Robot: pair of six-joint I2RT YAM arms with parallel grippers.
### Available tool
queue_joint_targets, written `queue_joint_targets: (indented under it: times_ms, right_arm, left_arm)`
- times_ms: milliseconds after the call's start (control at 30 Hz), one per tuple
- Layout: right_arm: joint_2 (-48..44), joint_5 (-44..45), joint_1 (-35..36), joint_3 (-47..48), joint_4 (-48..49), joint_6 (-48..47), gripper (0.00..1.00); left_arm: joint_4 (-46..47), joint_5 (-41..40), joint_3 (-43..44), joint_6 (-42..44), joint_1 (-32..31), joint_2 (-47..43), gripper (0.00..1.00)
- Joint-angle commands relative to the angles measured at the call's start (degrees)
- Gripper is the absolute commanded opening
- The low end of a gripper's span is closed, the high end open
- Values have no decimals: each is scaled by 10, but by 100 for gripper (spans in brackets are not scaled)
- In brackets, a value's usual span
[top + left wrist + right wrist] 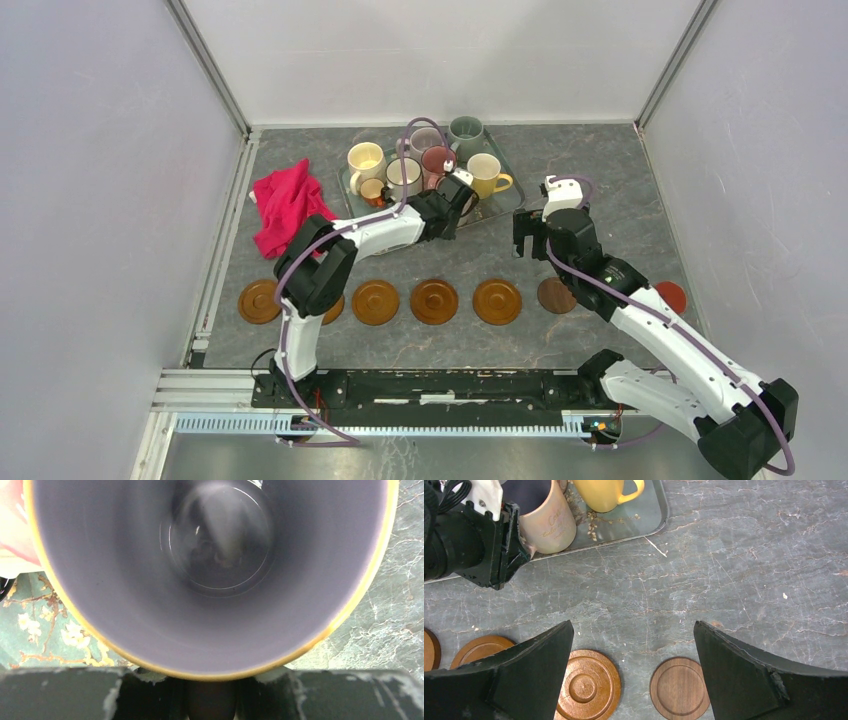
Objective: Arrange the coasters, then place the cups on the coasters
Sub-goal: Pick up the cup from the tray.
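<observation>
Several round coasters lie in a row across the table: orange-brown ones (376, 302) (434, 301) (497, 301), a dark brown one (556, 296) and a red one (670, 296). Several cups stand on the floral tray (503, 206), among them a cream cup (366, 160) and a yellow cup (487, 173). My left gripper (462, 198) is shut on the handle of a pinkish cup (549, 525) at the tray's near edge. Its mauve inside (210, 580) fills the left wrist view. My right gripper (633, 630) hangs open and empty above the table, beyond the orange (586, 685) and dark brown (679, 687) coasters.
A red cloth (285, 205) lies left of the tray. The left arm's elbow (318, 270) covers part of one coaster. Grey walls close the table at the back and on both sides.
</observation>
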Motion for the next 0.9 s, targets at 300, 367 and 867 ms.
queue_joint_targets:
  times_ms: [300, 367, 867]
  right_arm:
    - [3, 0, 1, 1, 14, -7, 98]
    - [4, 1, 1, 2, 14, -7, 98]
    - [-3, 0, 1, -3, 16, -6, 98]
  left_arm:
    - [14, -31, -49, -6, -24, -105, 2]
    - [15, -31, -57, -13, -26, -115, 2]
    - [-8, -72, -118, -101, -31, -208, 2]
